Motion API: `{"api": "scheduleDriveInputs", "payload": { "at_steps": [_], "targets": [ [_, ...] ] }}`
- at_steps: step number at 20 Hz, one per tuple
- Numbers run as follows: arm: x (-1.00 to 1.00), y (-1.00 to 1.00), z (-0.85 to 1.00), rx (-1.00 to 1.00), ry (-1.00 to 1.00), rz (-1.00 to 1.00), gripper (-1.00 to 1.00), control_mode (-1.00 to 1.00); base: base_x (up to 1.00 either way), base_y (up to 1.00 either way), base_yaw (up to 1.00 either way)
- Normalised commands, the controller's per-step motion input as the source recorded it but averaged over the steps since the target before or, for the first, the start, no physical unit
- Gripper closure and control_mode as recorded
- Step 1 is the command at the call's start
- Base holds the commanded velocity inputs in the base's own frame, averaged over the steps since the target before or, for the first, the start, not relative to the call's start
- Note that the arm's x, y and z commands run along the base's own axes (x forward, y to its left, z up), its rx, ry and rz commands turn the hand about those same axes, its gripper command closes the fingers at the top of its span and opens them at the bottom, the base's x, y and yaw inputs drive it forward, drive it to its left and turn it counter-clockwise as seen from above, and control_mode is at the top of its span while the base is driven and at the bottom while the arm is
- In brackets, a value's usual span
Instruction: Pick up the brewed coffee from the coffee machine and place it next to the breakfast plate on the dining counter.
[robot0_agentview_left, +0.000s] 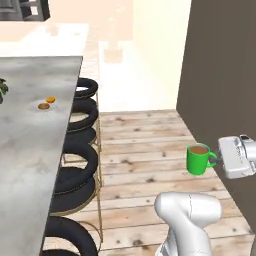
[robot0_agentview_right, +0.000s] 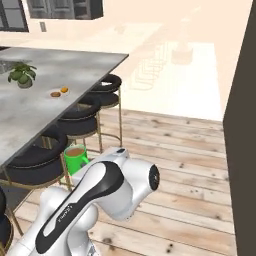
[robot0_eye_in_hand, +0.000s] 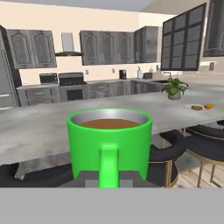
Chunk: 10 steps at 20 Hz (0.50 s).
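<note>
Hand view: end effector (robot0_eye_in_hand: 108, 178) level, clamping mug (robot0_eye_in_hand: 109, 144).

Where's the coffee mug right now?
The green mug hangs in the gripper by its handle, above the wooden floor, right of the black stools beside the counter.

green mug (robot0_eye_in_hand: 109, 142) of brown coffee sits upright, handle pinched between the dark fingertips (robot0_eye_in_hand: 89, 178). beyond it the marble counter (robot0_eye_in_hand: 39, 127) carries a potted plant (robot0_eye_in_hand: 175, 89) and white plate (robot0_eye_in_hand: 201, 107); black stools (robot0_eye_in_hand: 205, 140) beneath.
</note>
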Motion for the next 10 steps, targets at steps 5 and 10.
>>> {"api": "scheduleDriveInputs", "payload": {
  "at_steps": [5,10],
  "targets": [
    [0.0,0.0,0.0,0.0,0.0,0.0,1.0,1.0,1.0,-0.69,0.31],
    [0.0,0.0,0.0,0.0,0.0,0.0,1.0,1.0,1.0,-0.27,0.4]
  ]
}}
